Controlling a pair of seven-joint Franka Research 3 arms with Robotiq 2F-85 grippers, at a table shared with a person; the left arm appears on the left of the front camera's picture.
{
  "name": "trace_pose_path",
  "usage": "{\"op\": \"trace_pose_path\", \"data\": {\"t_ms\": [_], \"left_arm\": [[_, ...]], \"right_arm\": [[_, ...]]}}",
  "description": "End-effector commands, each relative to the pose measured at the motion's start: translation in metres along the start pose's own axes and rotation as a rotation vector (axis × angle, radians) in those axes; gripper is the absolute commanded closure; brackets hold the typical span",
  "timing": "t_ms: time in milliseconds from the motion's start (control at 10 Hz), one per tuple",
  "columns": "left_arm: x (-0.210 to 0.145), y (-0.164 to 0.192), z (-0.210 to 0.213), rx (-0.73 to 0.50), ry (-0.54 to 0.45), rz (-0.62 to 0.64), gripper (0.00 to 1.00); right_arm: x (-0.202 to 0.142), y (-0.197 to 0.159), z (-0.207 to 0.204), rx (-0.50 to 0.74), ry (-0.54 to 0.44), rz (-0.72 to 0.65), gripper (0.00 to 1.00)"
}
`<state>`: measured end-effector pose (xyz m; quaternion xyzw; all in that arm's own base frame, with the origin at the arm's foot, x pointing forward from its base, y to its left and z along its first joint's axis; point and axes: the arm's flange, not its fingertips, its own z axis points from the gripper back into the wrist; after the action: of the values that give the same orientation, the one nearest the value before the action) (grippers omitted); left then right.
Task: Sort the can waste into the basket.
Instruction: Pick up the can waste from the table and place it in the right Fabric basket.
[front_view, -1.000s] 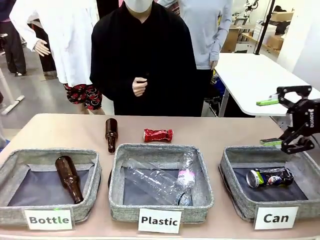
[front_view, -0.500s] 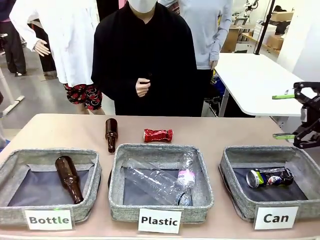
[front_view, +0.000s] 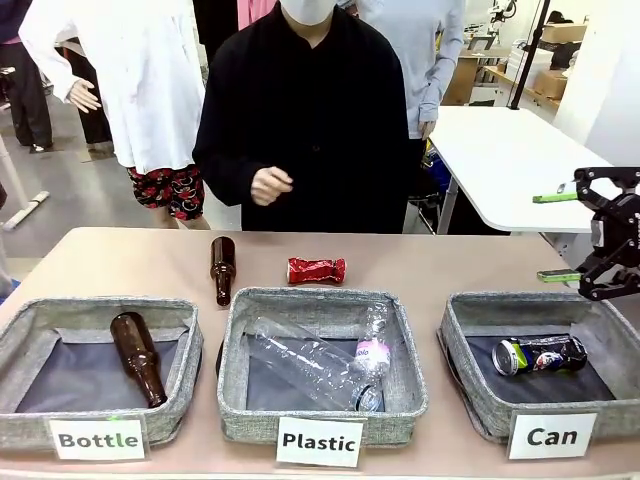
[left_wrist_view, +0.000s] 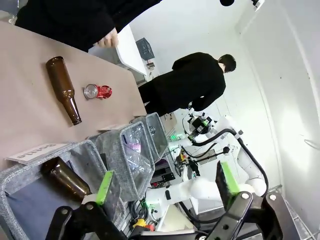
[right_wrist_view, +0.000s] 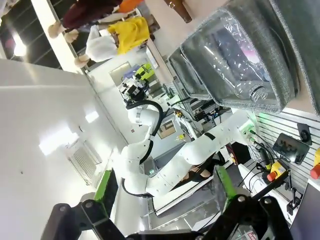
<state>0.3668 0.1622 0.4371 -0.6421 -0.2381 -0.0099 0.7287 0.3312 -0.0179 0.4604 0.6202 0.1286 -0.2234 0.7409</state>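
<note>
Jaws of left gripper (left_wrist_view: 166, 182): are standing wide apart, gripping nothing; in its wrist view the red can (left_wrist_view: 98, 91) is lying far ahead of the fingertips on the bare table (left_wrist_view: 30, 100).
Bottle basket (front_view: 60, 310): one brown glass bottle (front_view: 138, 357) is lying slantwise on its dark floor.
Loose bottle: a second brown glass bottle (front_view: 222, 268) is lying on the table, behind the gap between the Bottle basket and the Plastic basket (front_view: 300, 297).
Person's hand (front_view: 270, 185): is hovering, loosely curled, beyond the table's far edge.
Red can: is lying on its side, crinkled, just behind the Plastic basket and well apart to the left of the right gripper (front_view: 555, 236).
Plastic basket: is holding clear plastic bottles (front_view: 310, 365).
Can basket (front_view: 500, 303): the dark can (front_view: 540, 354) is lying on its side inside, silver end facing left.
Right gripper: is hanging over the Can basket's far right corner, green-padded fingers pointing left, spread wide and empty; the dark can is lying below it, apart.
</note>
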Motion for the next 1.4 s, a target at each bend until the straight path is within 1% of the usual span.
{"op": "trace_pose_path", "data": {"t_ms": [0,300,400,500,600,700,800,900,1000,1100,1200,1300], "left_arm": [[0.001,-0.003,-0.003,0.0,-0.012,0.01,0.0],[0.001,-0.003,-0.003,0.0,-0.012,0.01,0.0],[0.001,-0.003,-0.003,0.0,-0.012,0.01,0.0],[0.001,-0.003,-0.003,0.0,-0.012,0.01,0.0],[0.001,-0.003,-0.003,0.0,-0.012,0.01,0.0],[0.001,-0.003,-0.003,0.0,-0.012,0.01,0.0],[0.001,-0.003,-0.003,0.0,-0.012,0.01,0.0],[0.001,-0.003,-0.003,0.0,-0.012,0.01,0.0],[0.001,-0.003,-0.003,0.0,-0.012,0.01,0.0],[0.001,-0.003,-0.003,0.0,-0.012,0.01,0.0],[0.001,-0.003,-0.003,0.0,-0.012,0.01,0.0],[0.001,-0.003,-0.003,0.0,-0.012,0.01,0.0]], "right_arm": [[-0.004,-0.003,-0.003,0.018,0.01,0.009,0.0],[-0.004,-0.003,-0.003,0.018,0.01,0.009,0.0],[0.0,0.0,0.0,0.0,0.0,0.0,0.0],[0.004,0.014,-0.02,-0.23,-0.039,-0.032,0.0],[0.009,0.034,-0.041,-0.366,-0.126,-0.04,0.0],[0.013,0.058,-0.064,-0.474,-0.223,-0.037,0.0],[0.024,0.079,-0.086,-0.589,-0.301,-0.013,0.0],[0.041,0.094,-0.112,-0.648,-0.412,-0.018,0.0],[0.058,0.103,-0.148,-0.723,-0.514,0.01,0.0],[0.066,0.102,-0.177,-0.774,-0.55,0.059,0.0],[0.063,0.103,-0.181,-0.763,-0.565,0.119,0.0],[0.045,0.102,-0.155,-0.628,-0.534,0.149,0.0]]}}
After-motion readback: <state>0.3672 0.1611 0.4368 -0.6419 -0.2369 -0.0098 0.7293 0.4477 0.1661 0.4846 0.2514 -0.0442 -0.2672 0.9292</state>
